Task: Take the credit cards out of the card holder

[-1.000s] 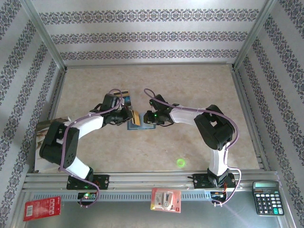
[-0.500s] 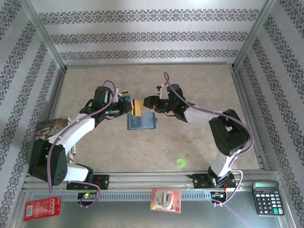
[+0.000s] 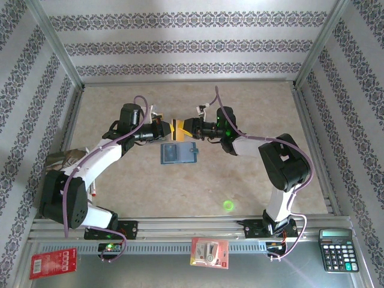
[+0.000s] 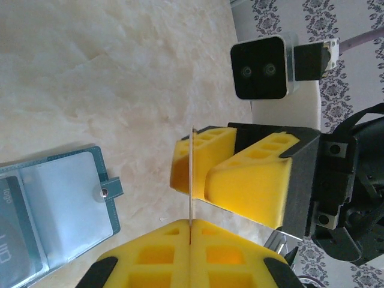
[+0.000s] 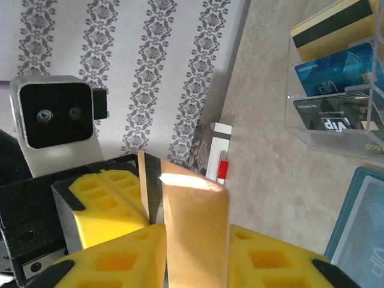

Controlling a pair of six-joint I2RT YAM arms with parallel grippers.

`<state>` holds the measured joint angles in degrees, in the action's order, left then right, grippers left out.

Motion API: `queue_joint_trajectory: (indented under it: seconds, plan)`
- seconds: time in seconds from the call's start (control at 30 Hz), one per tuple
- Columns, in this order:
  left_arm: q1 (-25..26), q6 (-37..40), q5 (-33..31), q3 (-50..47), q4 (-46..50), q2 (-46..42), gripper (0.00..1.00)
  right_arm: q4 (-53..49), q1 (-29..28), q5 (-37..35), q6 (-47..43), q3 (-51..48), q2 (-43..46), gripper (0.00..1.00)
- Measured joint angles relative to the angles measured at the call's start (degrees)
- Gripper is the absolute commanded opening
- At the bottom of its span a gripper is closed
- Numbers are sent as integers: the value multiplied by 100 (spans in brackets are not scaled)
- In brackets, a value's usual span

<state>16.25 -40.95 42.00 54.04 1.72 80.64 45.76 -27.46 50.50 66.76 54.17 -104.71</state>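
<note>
The slate-blue card holder [image 3: 178, 153] lies open on the table, and a dark card [image 4: 17, 243] sits in one pocket of the card holder [image 4: 60, 198]. Just behind it, a tan-gold credit card [image 3: 176, 127] hangs in the air between the two grippers. My left gripper [image 3: 168, 128] is shut flat on the gold card [image 4: 192, 174], which shows edge-on. My right gripper [image 3: 185, 126] meets it from the right, and its pads are still closing around the card [image 5: 195, 204]. A clear stand [image 5: 354, 129] holds a gold, a blue and a dark card.
A black calculator [image 3: 338, 249] and two red-and-white packets [image 3: 53, 264] [image 3: 210, 252] lie on the front ledge. A patterned box [image 3: 63, 161] sits at the left wall. Metal rails and patterned walls close in the table on three sides.
Both grippers have lifted off the card holder and moved back with the gold card. The right gripper is still open and now closing toward the card held by the left.
</note>
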Motion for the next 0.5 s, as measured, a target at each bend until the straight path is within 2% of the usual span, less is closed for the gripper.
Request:
queue_joint_trajectory:
  seconds: [0.17,0.33,0.5]
  plan:
    - [-26,-109,-42,0,-7,0,1,155,37,13,153,-72,2,9]
    - [-52,-529,-109,-221,-407,0,26,363,31,-9,293,-72,31,5]
    - [-52,-1110,-109,-608,-1189,-74,28,363,-81,-214,551,-83,55,4]
